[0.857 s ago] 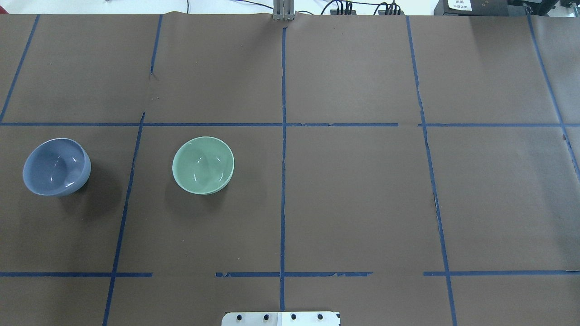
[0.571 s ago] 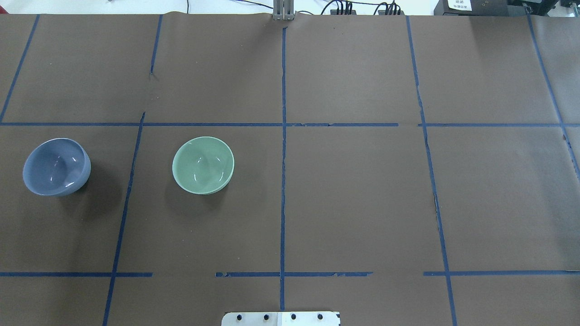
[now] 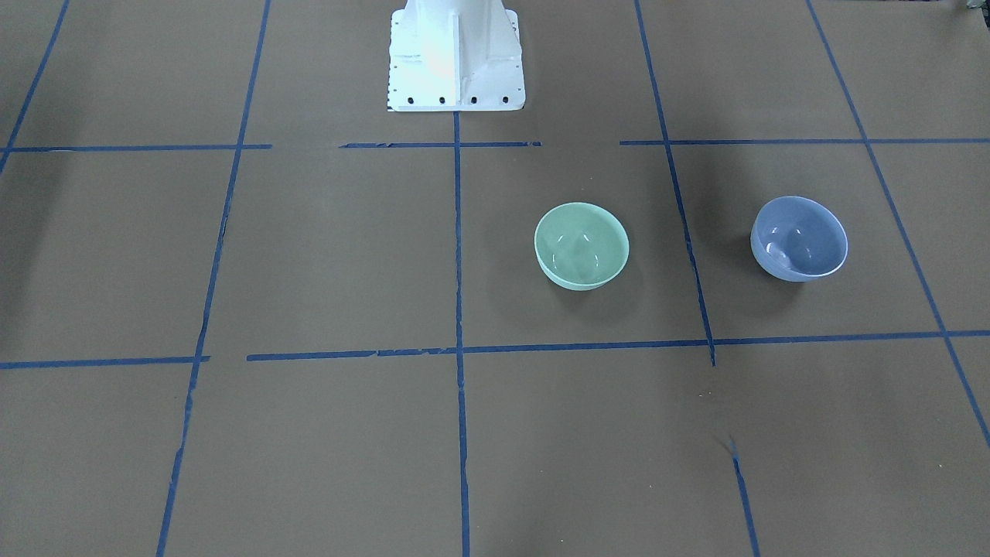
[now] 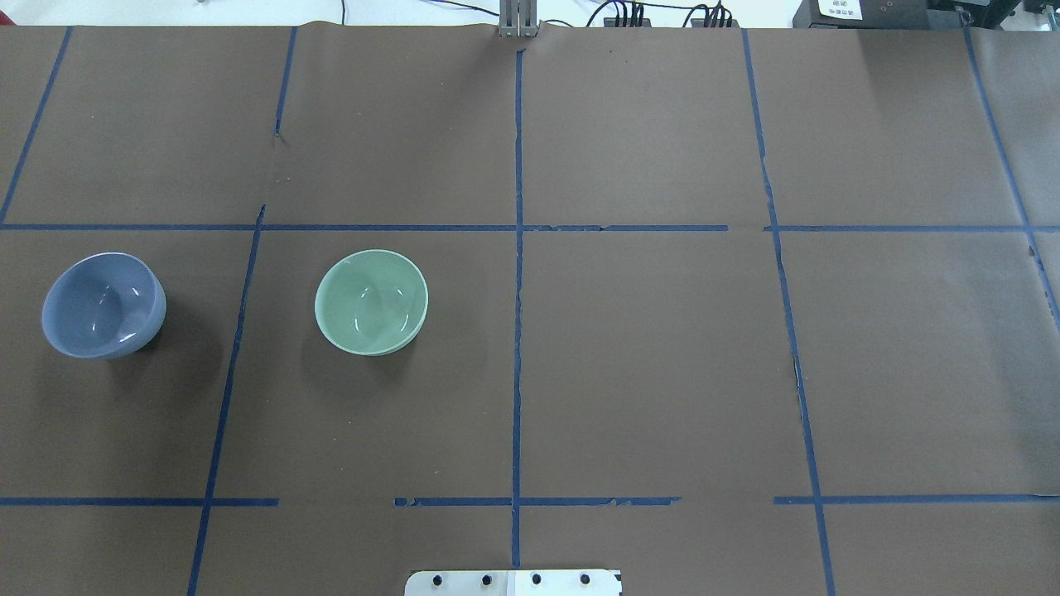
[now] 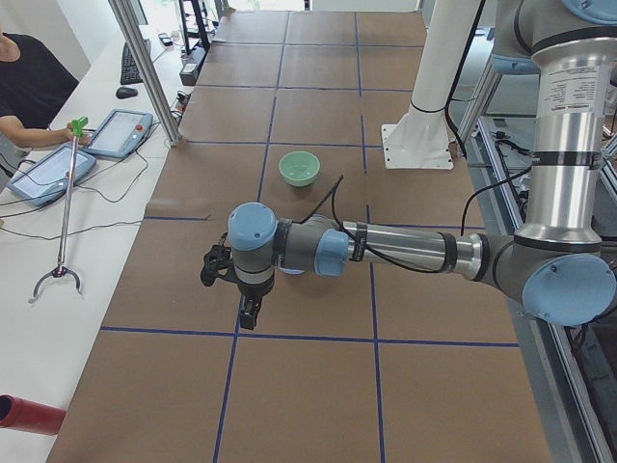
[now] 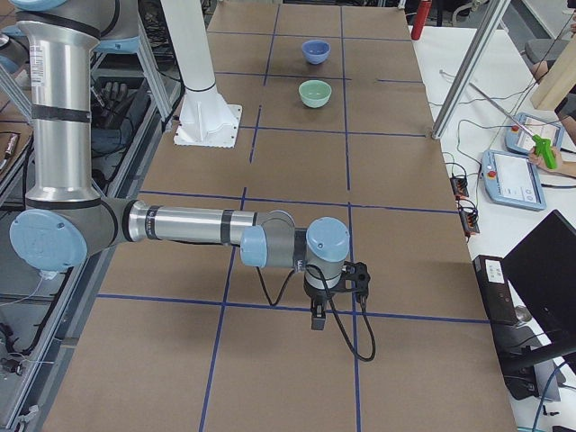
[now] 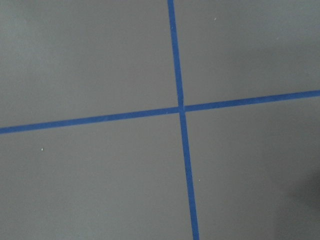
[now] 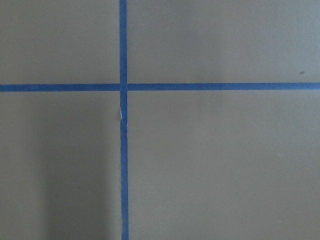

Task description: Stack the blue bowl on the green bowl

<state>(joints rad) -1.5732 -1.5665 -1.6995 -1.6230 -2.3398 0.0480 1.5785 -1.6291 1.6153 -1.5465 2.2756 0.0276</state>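
Table (image 4: 662,348): brown paper, gridded with blue tape lines (image 4: 517,331). White robot pedestal (image 3: 455,54) at the robot-side edge, mid-length.

Blue bowl (image 4: 103,305): mouth up, on the paper near the table's left end, in the middle row of grid cells. In the front-facing view it sits far right (image 3: 799,238), short of the tape line that runs along that side.

Green bowl (image 4: 371,302): mouth up, one cell inward, on the robot's left half of the table. Bowls well apart, not touching. One tape line and bare paper lie between them. The green bowl (image 3: 582,246) has the centre tape line to its inner side.

Left gripper (image 5: 249,321): seen only from the table's left end. It hangs pointing down off a level, outstretched forearm, above the paper by a tape line. Fingers too small to read, so cannot tell whether parted or closed. The green bowl (image 5: 299,168) lies well beyond it. Its wrist camera shows only a tape crossing (image 7: 181,108).

Right gripper (image 6: 317,317): seen only from the right end, pointing down above a tape line, with the forearm level. Finger state likewise cannot be told. Both bowls lie far off at the opposite end, green (image 6: 315,93) nearer than blue (image 6: 315,51). Its wrist camera also shows a tape crossing (image 8: 123,87).

Operator-side edge: an aluminium post (image 6: 468,67) stands at the table border.
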